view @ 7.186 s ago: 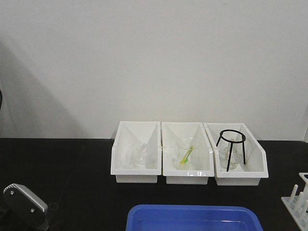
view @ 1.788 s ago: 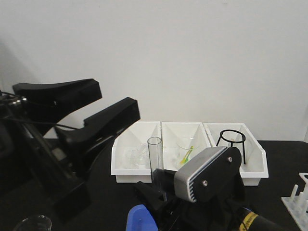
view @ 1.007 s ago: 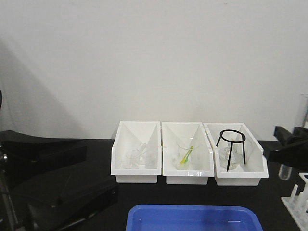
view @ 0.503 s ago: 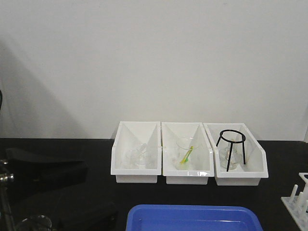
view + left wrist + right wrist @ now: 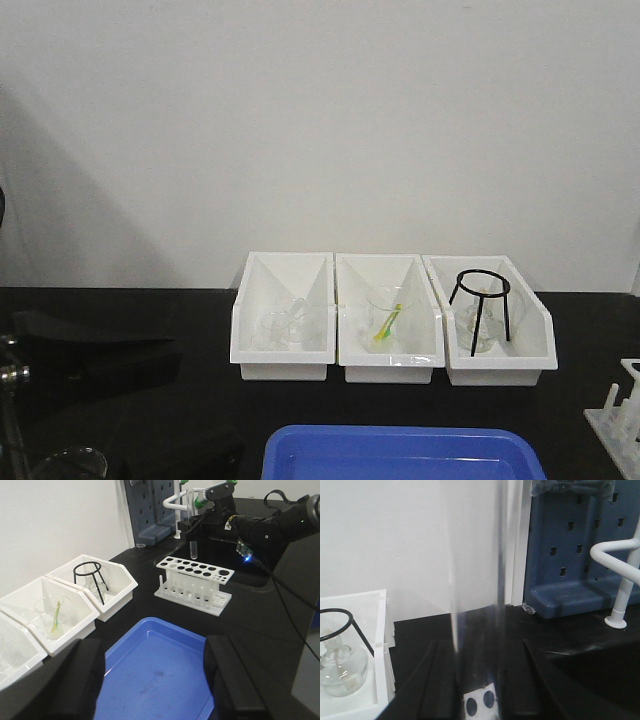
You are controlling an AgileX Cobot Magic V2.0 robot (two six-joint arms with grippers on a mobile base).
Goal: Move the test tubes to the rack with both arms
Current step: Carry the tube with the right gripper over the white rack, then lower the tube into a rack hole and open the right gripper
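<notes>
Left wrist camera gives me the best look: my left gripper (image 5: 155,647) is spread wide and holds nothing, its two black fingers (image 5: 75,680) framing the blue tray (image 5: 150,695) beneath. Beyond the tray the rack (image 5: 194,582) stands on the black table (image 5: 250,630). The right gripper (image 5: 192,526) hangs above the rack's far edge, clamped on a test tube (image 5: 193,547). The tube is upright, rounded end down and clear of the top plate; which hole it is over I cannot tell from this angle. On the right wrist camera the tube fills the middle of the frame, blurred, between that gripper's dark fingers (image 5: 440,680). From the front I see three white bins (image 5: 390,365) in a row, a black tripod (image 5: 475,325) in the rightmost, and only a corner of the rack at the right edge.
</notes>
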